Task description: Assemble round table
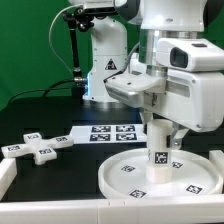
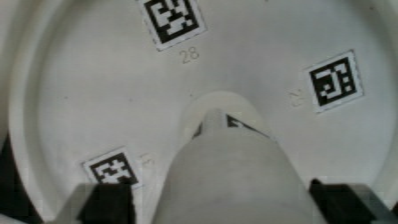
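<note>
The large rimmed round disc (image 1: 112, 176) lies flat on the black table at the front, tags facing up. The short thick cylinder leg (image 1: 160, 152) stands upright on the disc's middle, a tag on its side. My gripper (image 1: 160, 128) comes straight down over the leg, and its fingers are closing around the leg's upper part. In the wrist view the leg (image 2: 228, 165) fills the middle, with dark fingers (image 2: 107, 205) close against both its sides and the disc (image 2: 80, 90) below. The cross-shaped piece (image 1: 38, 147) lies flat at the exterior view's left, apart from the disc.
The marker board (image 1: 108, 132) lies flat behind the disc. A white rail (image 1: 70, 208) runs along the table's front edge, and a white block (image 1: 7, 176) stands at the exterior view's left front. The robot's base (image 1: 105, 60) stands at the back.
</note>
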Tool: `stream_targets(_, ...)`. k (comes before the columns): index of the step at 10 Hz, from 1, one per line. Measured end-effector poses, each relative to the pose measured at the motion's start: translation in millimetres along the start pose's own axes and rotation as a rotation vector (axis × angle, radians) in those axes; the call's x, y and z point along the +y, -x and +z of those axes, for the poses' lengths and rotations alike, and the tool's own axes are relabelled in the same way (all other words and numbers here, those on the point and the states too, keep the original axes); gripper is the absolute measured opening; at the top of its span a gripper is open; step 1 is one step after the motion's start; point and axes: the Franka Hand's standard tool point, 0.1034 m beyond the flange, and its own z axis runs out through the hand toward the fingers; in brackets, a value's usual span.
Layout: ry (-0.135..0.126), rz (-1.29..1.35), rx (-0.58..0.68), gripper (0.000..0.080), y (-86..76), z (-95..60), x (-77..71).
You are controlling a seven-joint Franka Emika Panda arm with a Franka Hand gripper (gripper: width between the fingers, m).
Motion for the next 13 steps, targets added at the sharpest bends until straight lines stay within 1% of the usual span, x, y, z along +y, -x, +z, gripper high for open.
stream_targets(3, 0.000, 0.005, 0.000, 0.0406, 0.1, 0.0, 0.0)
stream_targets(5, 0.000, 0.064, 0.003, 0.0406, 0.4, -0.1, -0.4)
stream_targets(7, -0.002, 0.282, 0.009, 0.0406, 1.5, 0.5, -2.4)
stream_targets(8, -0.003, 0.321, 0.009, 0.0407, 1.3, 0.8, -2.4)
stream_targets(11, -0.008, 0.557, 0.011, 0.0407, 0.9, 1.1, -3.5)
stream_targets(13, -0.011, 0.820, 0.019, 0.0409, 0.5, 1.5, -4.7)
